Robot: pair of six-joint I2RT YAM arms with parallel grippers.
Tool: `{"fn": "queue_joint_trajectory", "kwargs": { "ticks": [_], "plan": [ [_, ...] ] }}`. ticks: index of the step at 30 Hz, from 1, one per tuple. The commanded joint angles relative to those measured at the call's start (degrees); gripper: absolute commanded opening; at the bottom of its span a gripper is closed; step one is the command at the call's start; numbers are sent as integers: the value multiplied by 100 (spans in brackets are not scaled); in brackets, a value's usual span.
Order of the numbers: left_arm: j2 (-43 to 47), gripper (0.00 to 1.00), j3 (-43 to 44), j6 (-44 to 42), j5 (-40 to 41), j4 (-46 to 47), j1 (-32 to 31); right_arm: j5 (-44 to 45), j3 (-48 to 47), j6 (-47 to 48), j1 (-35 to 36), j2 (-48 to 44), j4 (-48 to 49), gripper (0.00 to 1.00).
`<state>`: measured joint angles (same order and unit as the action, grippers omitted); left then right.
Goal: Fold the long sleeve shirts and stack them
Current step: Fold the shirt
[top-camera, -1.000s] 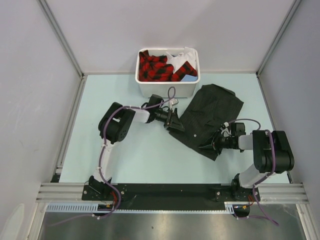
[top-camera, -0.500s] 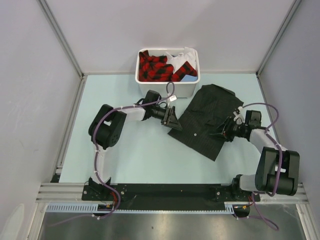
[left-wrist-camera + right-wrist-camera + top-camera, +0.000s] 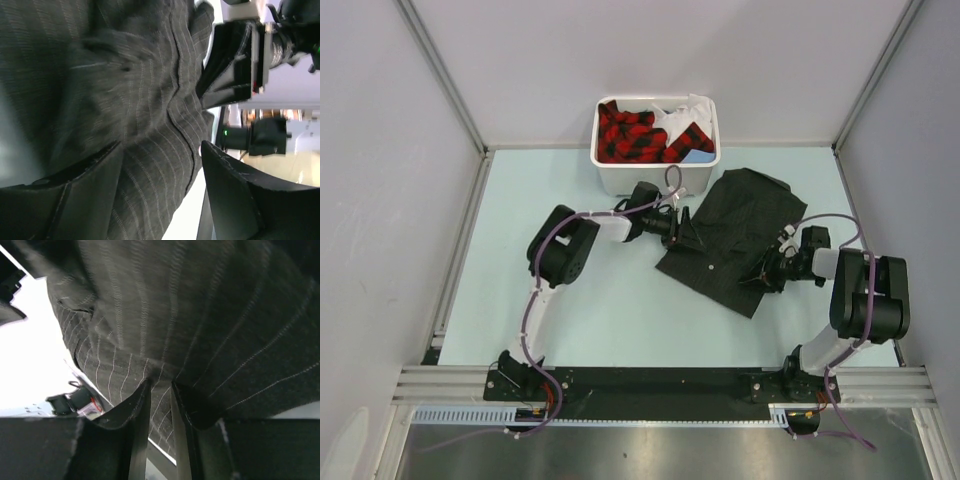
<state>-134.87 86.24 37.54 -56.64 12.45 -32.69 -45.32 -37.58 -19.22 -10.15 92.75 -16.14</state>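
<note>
- Two grippers have shifted in the last second, while the black pinstriped shirt [image 3: 735,225] has barely moved. It lies rumpled on the table [image 3: 590,310], right of centre, just in front of the white bin [image 3: 655,178].
- Your left gripper [image 3: 686,229] has slid from just off the shirt's left edge onto that edge. Its jaws stand spread, with cloth lying between the fingers [image 3: 235,200] but not yet nipped.
- Your right gripper [image 3: 761,273] has left the shirt's near corner and come up along its right-hand edge. Its fingertips [image 3: 134,425] are nearly together and rest over the pinstriped cloth without holding it.
- As I judge it, you have neither edge held yet, so the shirt is not yet folded and nothing is stacked. Close both grippers on the edges before you lift, or the cloth will likely drag from one side only.
- The bin holds red-and-black checked clothing [image 3: 630,135] and something white. Whether these are more shirts you cannot tell from here.
</note>
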Motion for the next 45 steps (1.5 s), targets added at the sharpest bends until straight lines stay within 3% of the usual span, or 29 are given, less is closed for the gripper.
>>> {"fn": "queue_joint_trajectory", "kwargs": {
  "ticks": [1,2,5,9,14,18,23,28,34,41,45],
  "plan": [
    [205,74,-913,997,692,807,210,42,-706,963,22,-99,-826,28],
    [328,75,-1098,1123,472,1926,236,-238,-802,1077,83,-204,-960,28],
    [1075,80,-1574,958,-267,2857,254,-714,-1110,975,513,-731,-849,31],
    [2007,83,-2284,553,-664,2904,403,-715,-1199,-350,1180,-795,688,33],
    [2911,84,-2585,-719,-681,1561,711,-443,-1409,-995,1797,391,2552,31],
    [3072,84,-2182,-2633,-401,-336,685,-311,-1866,-1189,1850,1428,3230,30],
    [2878,80,-2031,-2998,-190,-1139,694,-153,-2349,-1155,1684,2405,3495,30],
    [2896,80,-2164,-3384,-110,-1253,685,-345,-2737,-952,1464,2108,2837,32],
    [2765,76,-1839,-4368,-110,-1964,387,-899,-2457,-189,1060,764,1223,38],
    [2484,73,-1418,-4879,171,-2185,-62,-620,-1376,657,269,-520,-529,23],
    [2352,73,-1250,-4844,232,-2115,-176,-267,-760,525,329,-846,-215,17]
  ]
}}
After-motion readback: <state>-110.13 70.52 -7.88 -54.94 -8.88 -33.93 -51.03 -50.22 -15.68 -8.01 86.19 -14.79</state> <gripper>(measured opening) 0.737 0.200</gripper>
